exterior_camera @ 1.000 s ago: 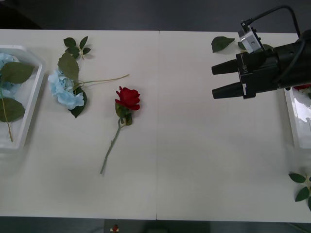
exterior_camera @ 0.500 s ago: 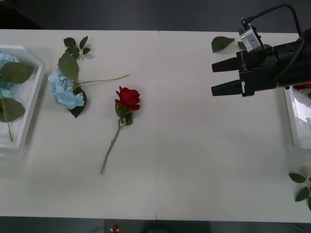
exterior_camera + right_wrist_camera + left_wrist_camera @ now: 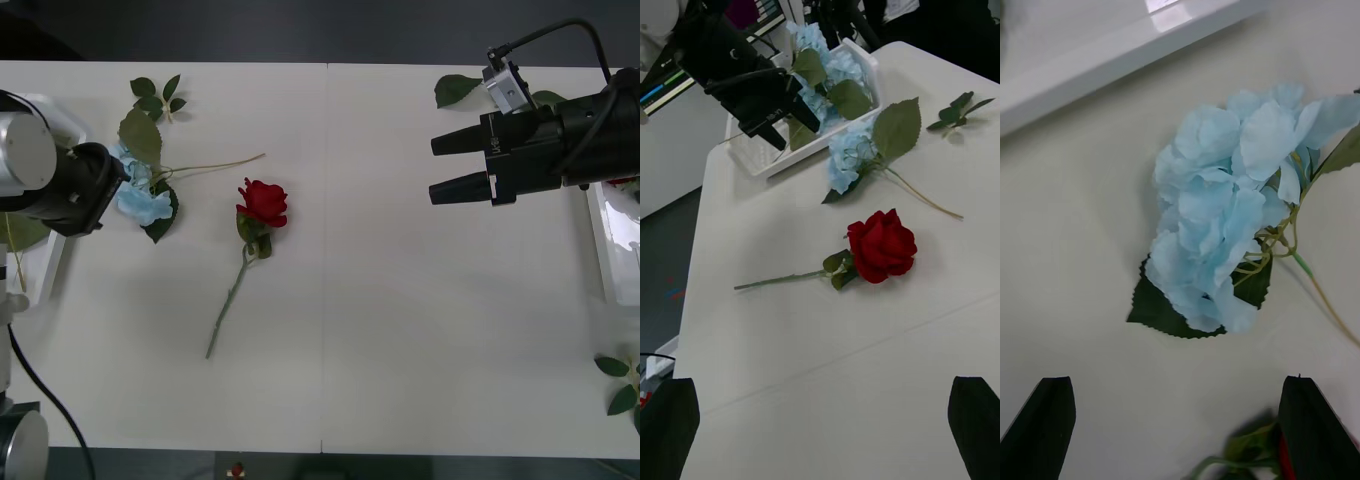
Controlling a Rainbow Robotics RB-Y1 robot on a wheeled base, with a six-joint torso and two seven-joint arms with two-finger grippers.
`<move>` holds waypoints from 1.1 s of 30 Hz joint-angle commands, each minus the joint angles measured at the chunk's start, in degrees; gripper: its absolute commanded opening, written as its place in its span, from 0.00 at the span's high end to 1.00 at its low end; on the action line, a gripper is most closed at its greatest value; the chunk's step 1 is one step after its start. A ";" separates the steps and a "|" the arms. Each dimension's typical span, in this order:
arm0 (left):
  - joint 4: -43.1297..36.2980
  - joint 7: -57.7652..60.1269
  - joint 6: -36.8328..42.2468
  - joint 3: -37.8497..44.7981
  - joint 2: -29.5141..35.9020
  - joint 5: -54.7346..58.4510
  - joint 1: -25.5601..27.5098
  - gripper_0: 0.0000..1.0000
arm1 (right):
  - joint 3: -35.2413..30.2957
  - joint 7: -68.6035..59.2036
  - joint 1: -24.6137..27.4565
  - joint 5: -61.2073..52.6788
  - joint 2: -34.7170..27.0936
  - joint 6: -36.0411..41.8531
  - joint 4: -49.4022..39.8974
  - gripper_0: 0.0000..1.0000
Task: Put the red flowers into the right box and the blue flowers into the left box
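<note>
- Blue flowers: 1 pale sky-blue fluffy cluster (image 3: 140,195) on a thin green stem lies loose at the upper left of the front frame, just beside the shallow white plastic left box (image 3: 55,270), where more blue blooms (image 3: 816,52) already rest
- Left gripper (image 3: 112,172), black-fingered, hovers over that cluster's box-side edge with jaws spread wide and nothing in them; closing on soft petals alone may let the bloom slip or tear
- Its large green leaf (image 3: 141,135) and long stem could drag and catch on the box rim when lifted across
- Red flowers: 1 deep-red rose (image 3: 263,203) on a long green stem lies near the cluster; a sweeping stem might nudge it
- Right gripper (image 3: 440,168) waits at the upper right, jaws wide and empty, near the white right box (image 3: 603,240) at the frame edge
- Bare table between the 2 arms leaves ample room
</note>
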 commanded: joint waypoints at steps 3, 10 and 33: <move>5.81 11.04 -4.45 -3.96 -2.63 -8.48 -5.30 0.22 | -0.75 -0.66 -1.00 -0.01 -0.97 0.21 -1.57 0.04; 21.54 25.02 -12.27 -8.09 -3.33 -17.00 -12.68 0.21 | -0.66 -0.66 -1.00 -0.01 -0.97 0.21 -1.48 0.04; 43.78 35.65 -35.82 -8.97 -3.15 -21.66 -17.25 0.21 | -0.66 -0.66 -1.00 -0.71 -0.97 -1.20 -1.48 0.04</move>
